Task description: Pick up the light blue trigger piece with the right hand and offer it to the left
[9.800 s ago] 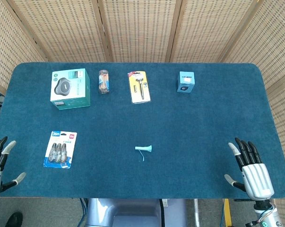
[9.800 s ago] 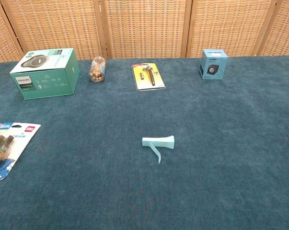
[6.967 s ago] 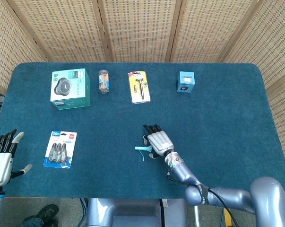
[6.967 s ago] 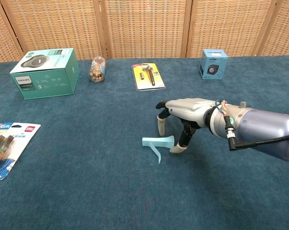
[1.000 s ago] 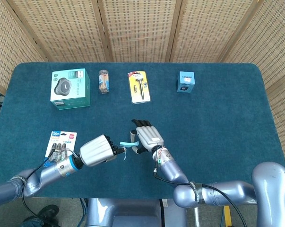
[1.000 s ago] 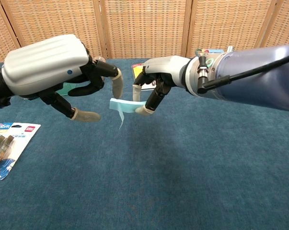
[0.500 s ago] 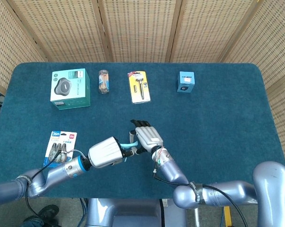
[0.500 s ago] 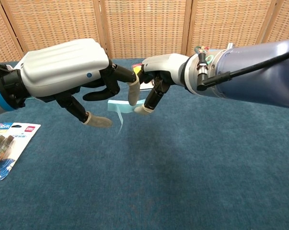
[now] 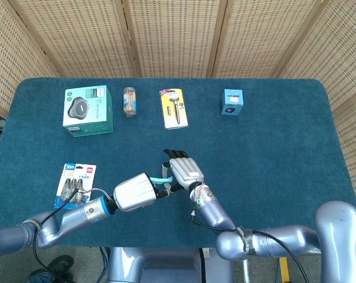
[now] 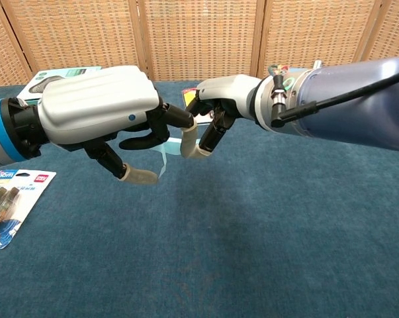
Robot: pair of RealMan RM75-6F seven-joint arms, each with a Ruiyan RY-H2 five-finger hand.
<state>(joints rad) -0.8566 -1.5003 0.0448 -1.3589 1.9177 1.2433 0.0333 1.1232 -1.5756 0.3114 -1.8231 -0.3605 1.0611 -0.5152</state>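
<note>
My right hand (image 10: 216, 112) pinches the thin light blue plastic trigger piece (image 9: 159, 180) above the surface; my left hand (image 10: 113, 122) seems to close fingers on it. A "36m" blister pack (image 9: 75, 186) lies to the left of my left hand.

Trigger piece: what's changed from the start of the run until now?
The right hand has lifted the light blue trigger piece off the table and holds it up mid-table. The left hand has moved in, its fingers now at the piece. The boxes and packs along the table stayed put.
</note>
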